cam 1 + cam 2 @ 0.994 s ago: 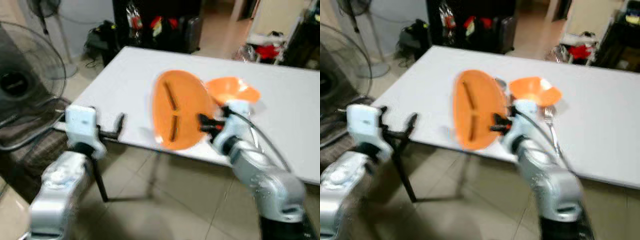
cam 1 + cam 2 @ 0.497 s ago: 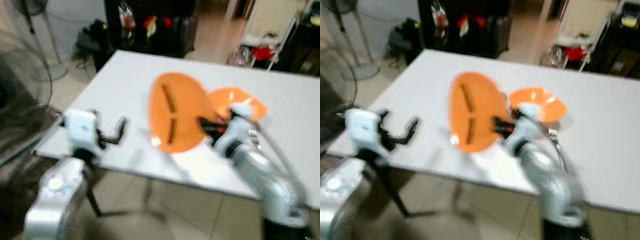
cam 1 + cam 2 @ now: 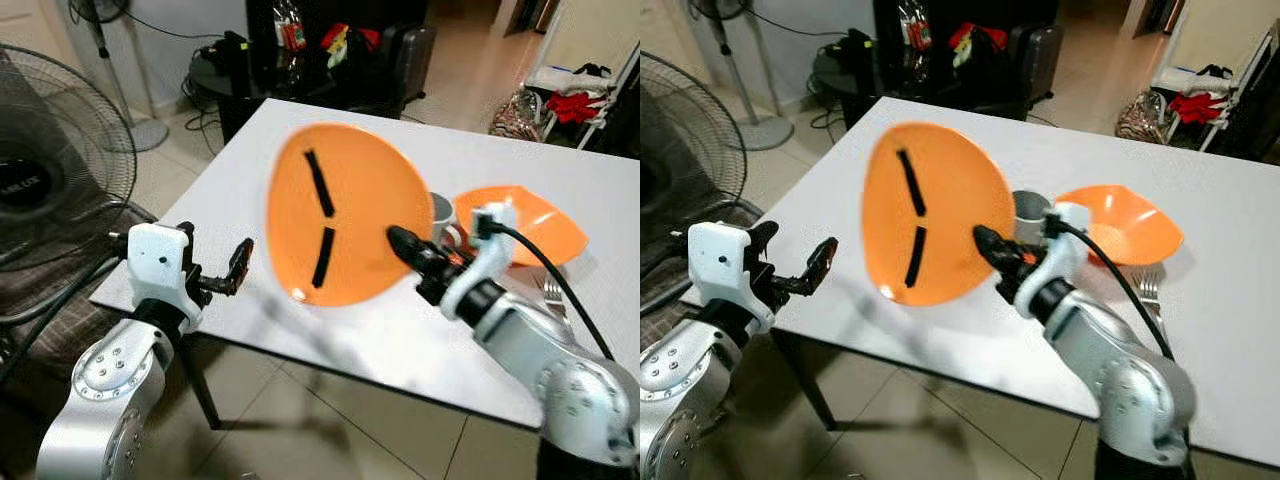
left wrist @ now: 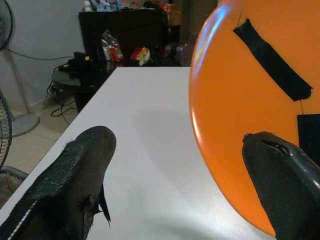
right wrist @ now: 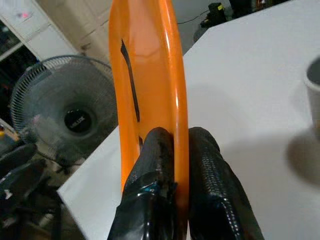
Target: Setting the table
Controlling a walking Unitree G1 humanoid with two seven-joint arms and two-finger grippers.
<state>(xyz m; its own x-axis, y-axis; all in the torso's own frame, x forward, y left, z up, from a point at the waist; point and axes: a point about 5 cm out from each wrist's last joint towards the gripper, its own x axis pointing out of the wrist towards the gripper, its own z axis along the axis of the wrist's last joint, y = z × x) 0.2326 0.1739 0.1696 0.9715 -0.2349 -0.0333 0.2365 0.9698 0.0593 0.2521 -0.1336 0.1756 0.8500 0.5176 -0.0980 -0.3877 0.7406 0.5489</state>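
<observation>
The right gripper (image 5: 172,150) pinched the rim of the orange plate (image 3: 345,215), one finger on each face, and held it tilted up on edge above the near side of the white table (image 3: 250,150); the left gripper (image 3: 232,270) waited with fingers spread wide, just beside the plate's lower edge. The plate looked stiff, light and glossy, likely slippery in so small a rim grip, so a hold further in seemed safer. Behind it stood a grey cup (image 3: 1028,208) whose contents could not be seen, an orange bowl (image 3: 1130,225) that looked empty, and a fork (image 3: 1148,295).
</observation>
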